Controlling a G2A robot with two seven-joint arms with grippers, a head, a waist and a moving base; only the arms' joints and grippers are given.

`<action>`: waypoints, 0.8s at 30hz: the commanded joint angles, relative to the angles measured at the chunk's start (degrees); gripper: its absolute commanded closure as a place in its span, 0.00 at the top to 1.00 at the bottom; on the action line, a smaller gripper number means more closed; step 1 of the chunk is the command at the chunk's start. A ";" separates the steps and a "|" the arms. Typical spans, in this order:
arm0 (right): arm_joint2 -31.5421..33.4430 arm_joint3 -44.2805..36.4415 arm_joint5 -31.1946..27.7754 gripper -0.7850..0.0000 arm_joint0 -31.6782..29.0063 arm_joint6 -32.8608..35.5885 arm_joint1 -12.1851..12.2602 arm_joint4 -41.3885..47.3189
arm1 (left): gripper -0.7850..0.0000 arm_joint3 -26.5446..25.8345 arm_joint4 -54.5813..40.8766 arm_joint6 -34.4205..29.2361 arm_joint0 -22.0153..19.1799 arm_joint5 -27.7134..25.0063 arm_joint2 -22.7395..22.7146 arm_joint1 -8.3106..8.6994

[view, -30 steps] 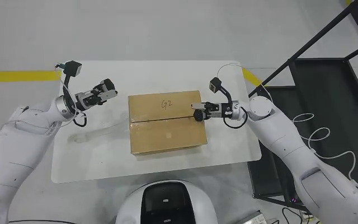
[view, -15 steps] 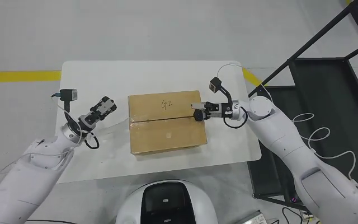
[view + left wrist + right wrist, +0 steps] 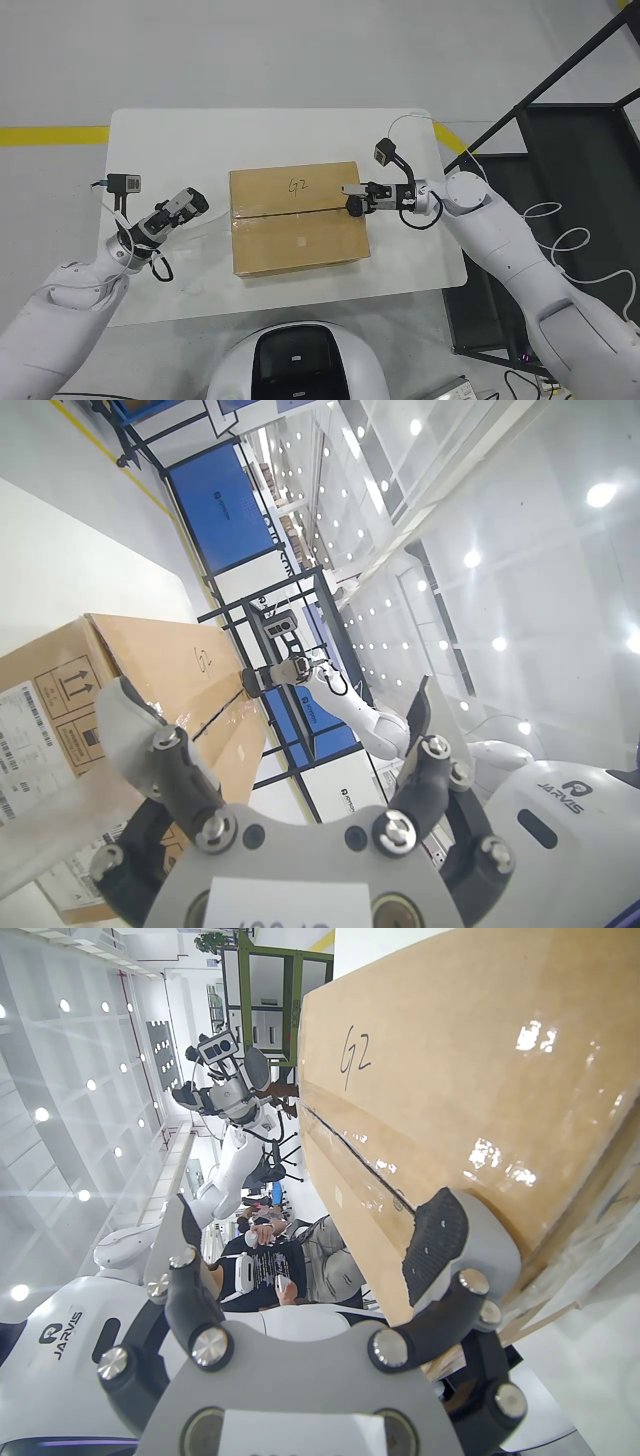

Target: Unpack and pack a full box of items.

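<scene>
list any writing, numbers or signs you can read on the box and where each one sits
"G2": handwritten mark on top of the box, on the flap farther from the robot.
Two upward arrows, no words: arrow sign on the box's side.
Barcode label beside the arrow sign: too small to read.

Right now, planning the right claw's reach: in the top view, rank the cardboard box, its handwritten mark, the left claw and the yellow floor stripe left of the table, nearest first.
From the right claw:
1. Cardboard box, at its right edge.
2. Handwritten mark, on the box top.
3. Left claw, beyond the box.
4. Yellow floor stripe, left of the table.
</scene>
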 commanded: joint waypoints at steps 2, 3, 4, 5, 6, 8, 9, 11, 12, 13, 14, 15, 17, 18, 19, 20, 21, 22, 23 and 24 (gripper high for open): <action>0.00 0.00 0.00 1.00 0.00 0.00 0.00 0.00 | 1.00 0.00 -0.01 -0.01 0.00 0.00 0.00 0.00; 0.00 0.00 0.00 1.00 0.00 0.00 0.00 0.00 | 1.00 0.00 -0.01 -0.01 0.00 0.00 0.00 0.00; 0.00 0.00 0.00 1.00 0.00 0.00 0.00 0.00 | 1.00 0.00 -0.01 -0.01 0.00 0.00 0.00 0.00; 0.00 0.00 0.00 1.00 0.00 0.00 0.00 0.00 | 1.00 0.35 -0.08 1.26 -0.11 0.73 -0.36 -0.06; 0.00 0.00 0.00 1.00 0.00 0.00 0.00 0.00 | 1.00 0.25 0.31 2.74 -0.25 1.94 -0.50 -0.24; 0.00 0.00 0.00 1.00 0.00 0.00 0.00 0.00 | 1.00 -0.59 -0.51 4.86 0.17 3.10 -0.29 -0.67; 0.00 0.00 0.00 1.00 0.00 0.00 0.00 0.00 | 1.00 -0.79 -0.10 5.67 0.82 3.09 -0.24 -0.81; 0.00 0.00 0.00 1.00 0.00 0.00 0.00 0.00 | 1.00 -1.95 1.26 7.42 2.65 1.94 -0.28 -0.98; 0.00 0.00 0.00 1.00 0.00 0.00 0.00 0.00 | 1.00 -2.65 2.02 9.07 4.35 1.06 -0.45 -1.04; 0.00 0.00 0.00 1.00 0.00 0.00 0.00 0.00 | 1.00 -3.43 2.61 11.00 6.19 0.62 -0.69 -1.09; 0.00 0.00 0.00 1.00 0.00 0.00 0.00 0.00 | 1.00 -4.40 3.41 12.63 8.13 0.24 -0.86 -1.13; 0.00 0.00 0.00 1.00 0.00 0.00 0.00 0.00 | 1.00 -5.31 4.23 14.22 10.07 -0.18 -1.09 -1.15; 0.00 0.00 0.00 1.00 0.00 0.00 0.00 0.00 | 1.00 -6.88 6.58 17.23 13.82 -1.50 -1.65 -1.19; 0.00 0.00 0.00 1.00 0.00 0.00 0.00 0.00 | 1.00 -7.49 8.18 18.67 15.45 -2.09 -1.96 -1.23; 0.00 0.00 0.00 1.00 0.00 0.00 0.00 0.00 | 1.00 -7.96 9.76 20.27 16.91 -2.48 -2.28 -1.29; 0.00 0.00 0.00 1.00 0.00 0.00 0.00 0.00 | 1.00 -8.36 11.15 21.99 18.22 -2.64 -2.55 -1.39; 0.00 0.00 0.00 1.00 0.00 0.00 0.00 0.00 | 1.00 -8.79 11.95 23.56 19.35 -2.64 -2.70 -1.52; 0.00 0.00 0.00 1.00 0.00 0.00 0.00 0.00 | 1.00 -9.16 12.40 24.69 20.28 -2.67 -2.67 -1.68; 0.00 0.00 0.00 1.00 0.00 0.00 0.00 0.00 | 1.00 -9.29 12.96 25.49 20.96 -2.87 -2.56 -1.84; 0.00 0.00 0.00 1.00 0.00 0.00 0.00 0.00 | 1.00 -9.16 13.59 26.18 21.41 -2.97 -2.43 -2.03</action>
